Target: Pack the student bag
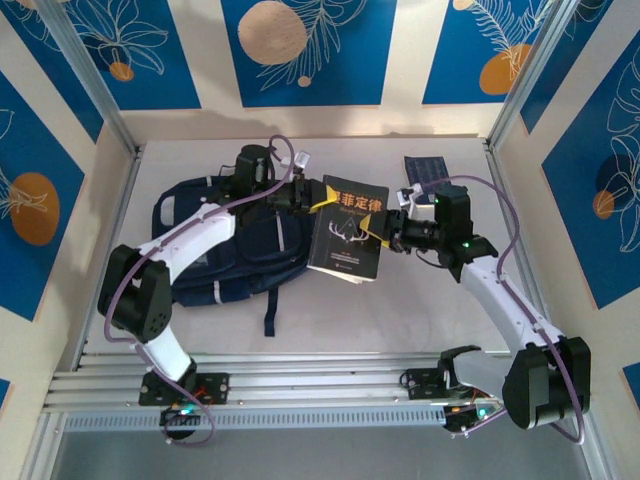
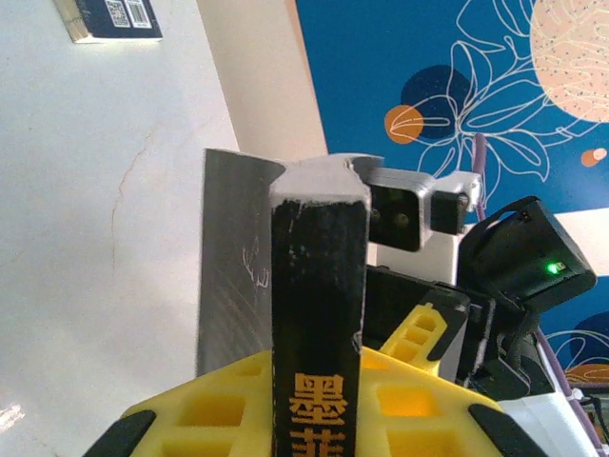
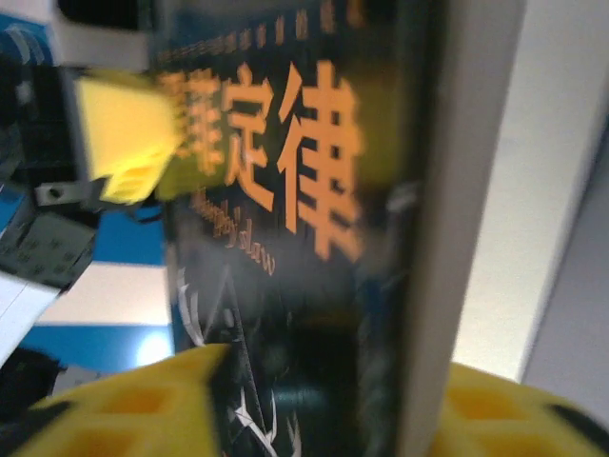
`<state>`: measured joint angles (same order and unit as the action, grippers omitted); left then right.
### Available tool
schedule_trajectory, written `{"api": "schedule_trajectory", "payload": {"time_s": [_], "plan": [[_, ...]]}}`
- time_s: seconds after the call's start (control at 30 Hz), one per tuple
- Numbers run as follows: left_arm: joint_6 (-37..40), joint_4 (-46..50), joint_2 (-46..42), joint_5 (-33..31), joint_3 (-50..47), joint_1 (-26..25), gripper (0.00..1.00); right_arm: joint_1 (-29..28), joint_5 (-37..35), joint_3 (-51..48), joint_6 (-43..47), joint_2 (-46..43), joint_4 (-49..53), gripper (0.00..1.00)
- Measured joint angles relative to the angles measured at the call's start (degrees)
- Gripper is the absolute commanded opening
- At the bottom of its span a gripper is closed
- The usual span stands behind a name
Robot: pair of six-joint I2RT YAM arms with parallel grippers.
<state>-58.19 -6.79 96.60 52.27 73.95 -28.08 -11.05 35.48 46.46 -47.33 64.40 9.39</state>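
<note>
As seen from above, finds the student bag point(image 1: 245, 250) flat on the left half of the surface point(image 1: 400, 310), under the left arm point(image 1: 200, 235), with no open mouth discernible. Has the left gripper point(image 1: 308, 200) with jaws clamped on the left edge of the black book point(image 1: 345, 245), held over the bag's right end. Has the right gripper point(image 1: 385, 230) with jaws opening around the opposite edge. Leaves a blue booklet point(image 1: 428, 170) at the far right. Could bend or tear the cover through opposed pulling; could drop the book through one early release; could jam on unopened fabric.
</note>
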Motion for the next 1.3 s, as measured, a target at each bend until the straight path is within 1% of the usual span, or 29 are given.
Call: {"api": "schedule_trajectory", "payload": {"time_s": [0.03,0.07,0.23,0.3,0.33,0.37,0.47,0.5,0.57,0.7,0.8,0.87,1.03,1.1,1.23,1.3], "plan": [[-0.02,0.0,0.0,-0.07,0.02,0.0,0.07,0.22,-1.46,0.02,0.42,-0.31,1.05,0.65],[-0.04,0.02,0.0,-0.28,0.02,0.02,0.06,0.5,-3.3,0.02,0.7,-0.96,2.54,0.69],[-0.22,0.2,-0.09,-1.88,0.0,0.09,0.0,1.38,-11.04,0.04,0.85,-5.79,8.02,0.77],[-0.22,0.44,-0.31,-3.48,-0.04,0.11,0.0,1.36,-14.56,0.04,-0.07,-8.22,10.84,0.84],[-0.22,0.39,-0.61,-4.72,-0.24,0.11,0.0,1.31,-15.69,0.02,-0.42,-9.18,11.69,0.85],[-0.26,0.39,-1.29,-6.38,-0.63,0.11,0.0,1.16,-16.85,0.02,-1.53,-10.51,12.59,0.89],[-1.7,-0.48,-4.31,-12.33,-2.32,0.11,0.0,0.17,-18.58,-0.35,-6.73,-13.99,13.31,0.96],[-2.69,-1.22,-5.49,-14.69,-2.99,0.11,0.0,-0.76,-18.97,-1.05,-9.35,-15.19,12.39,0.99],[-4.92,-3.28,-7.8,-19.78,-4.24,0.09,0.0,-3.63,-20.04,-2.69,-14.29,-17.09,10.47,1.0],[-9.7,-7.61,-9.66,-28.2,-4.94,-0.35,0.0,-13.2,-23.19,-4.52,-23.52,-17.0,4.9,1.0],[-12.04,-9.79,-9.68,-32.54,-4.94,-0.9,0.0,-19.58,-25.92,-4.92,-29.29,-14.23,-1.7,0.99],[-13.09,-10.4,-9.68,-34.49,-4.92,-1.36,0.0,-22.4,-27.82,-5.25,-32.41,-11.98,-6.25,1.0],[-15.13,-10.56,-9.81,-37.64,-4.94,-2.08,0.0,-24.76,-31.34,-5.49,-37.44,-6.62,-16.2,1.0],[-15.93,-10.62,-10.43,-39.01,-5.25,-2.21,0.0,-24.85,-32.54,-5.44,-38.64,-4.5,-20.15,0.97],[-16.94,-10.58,-12.79,-41.33,-6.62,-2.21,0.0,-24.92,-34.29,-4.59,-40.57,-1.16,-25.81,0.83],[-17.88,-10.43,-14.73,-42.34,-8.33,-2.23,0.0,-24.92,-35.54,-3.13,-41.46,0.37,-27.69,0.73]]}}
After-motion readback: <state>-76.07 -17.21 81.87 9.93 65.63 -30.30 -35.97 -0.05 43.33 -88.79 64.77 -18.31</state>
